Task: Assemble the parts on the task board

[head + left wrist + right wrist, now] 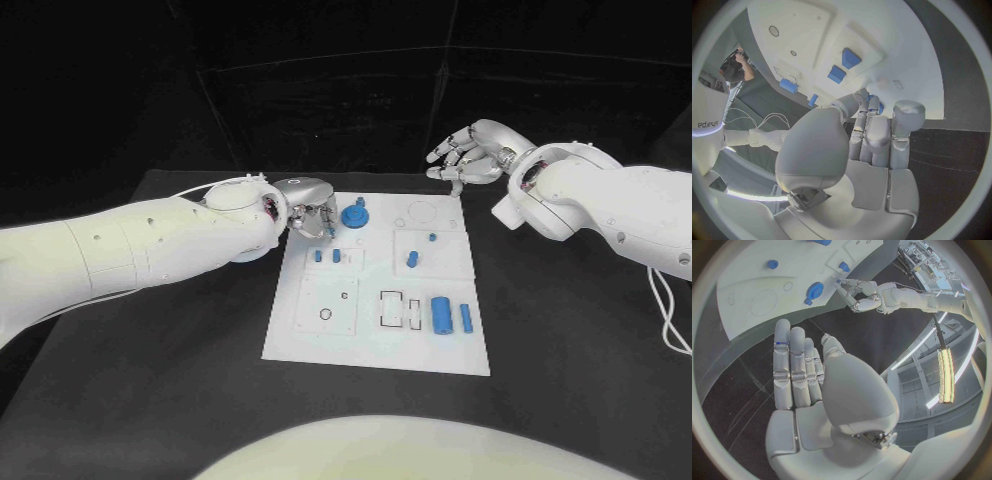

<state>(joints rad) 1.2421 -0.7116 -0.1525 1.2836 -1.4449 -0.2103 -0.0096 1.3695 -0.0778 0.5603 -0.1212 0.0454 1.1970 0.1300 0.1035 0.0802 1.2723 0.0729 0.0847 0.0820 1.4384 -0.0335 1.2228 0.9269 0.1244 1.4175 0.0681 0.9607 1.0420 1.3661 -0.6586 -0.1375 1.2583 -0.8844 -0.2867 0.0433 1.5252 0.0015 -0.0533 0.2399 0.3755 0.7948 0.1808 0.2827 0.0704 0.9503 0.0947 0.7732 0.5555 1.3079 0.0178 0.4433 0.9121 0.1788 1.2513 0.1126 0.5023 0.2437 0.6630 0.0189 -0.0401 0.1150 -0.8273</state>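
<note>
While long blue cylinders (441, 313) lie lengthwise on task board (375, 345) | left hand (312, 215) unclear | right hand (469, 157) empty, spread.

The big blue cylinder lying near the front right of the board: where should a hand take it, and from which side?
Probably from straight above, across the middle of the big blue cylinder. It lies flat with its long axis running toward the robot, so fingers can close on its rounded left and right flanks. A thinner blue pin lies close on its right, so keep the fingers narrow there. The right hand is open and free.
</note>
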